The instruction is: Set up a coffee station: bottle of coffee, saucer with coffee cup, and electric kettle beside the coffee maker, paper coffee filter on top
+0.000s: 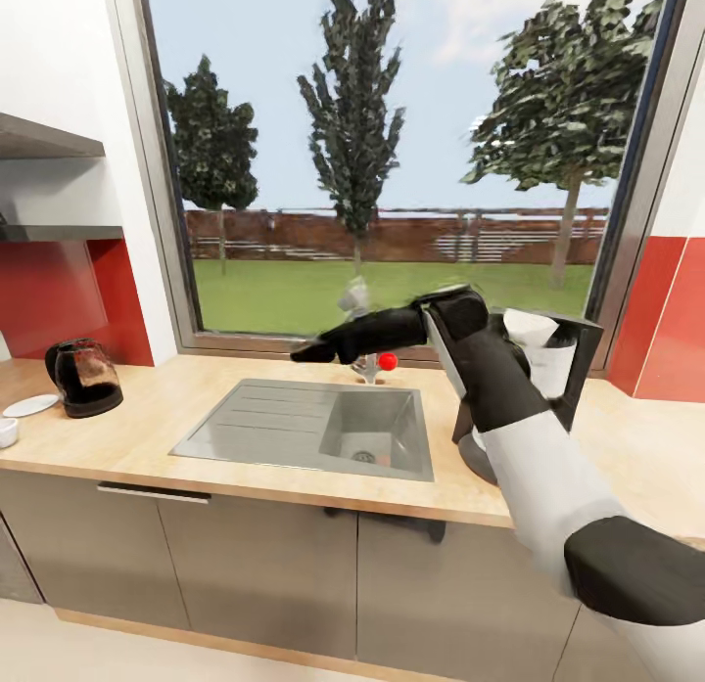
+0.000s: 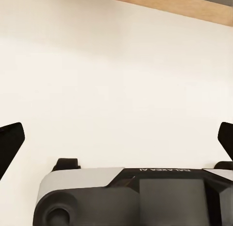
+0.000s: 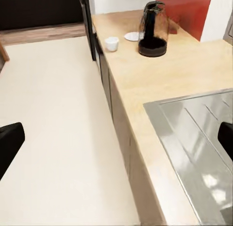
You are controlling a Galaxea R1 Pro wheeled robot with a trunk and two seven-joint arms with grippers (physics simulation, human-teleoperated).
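Observation:
The dark glass electric kettle [image 1: 86,377] stands at the left end of the wooden countertop [image 1: 127,437]. A white saucer [image 1: 29,405] and a small white coffee cup [image 1: 5,431] sit apart beside it. The right wrist view shows the same kettle [image 3: 154,29], saucer [image 3: 132,36] and cup [image 3: 111,43]. The black coffee maker [image 1: 573,354] stands right of the sink, partly behind my right arm, with what looks like a white paper filter [image 1: 534,327] on top. My right gripper [image 1: 305,351] [image 3: 116,141] hangs open and empty over the sink. My left gripper [image 2: 116,138] is open above the floor. The coffee bottle is out of view.
A steel sink [image 1: 313,430] with a drainboard fills the counter's middle, and a faucet with a red knob [image 1: 388,361] stands behind it below the window. Grey shelves [image 1: 49,139] hang at the upper left. Pale floor [image 3: 53,138] runs along the cabinets.

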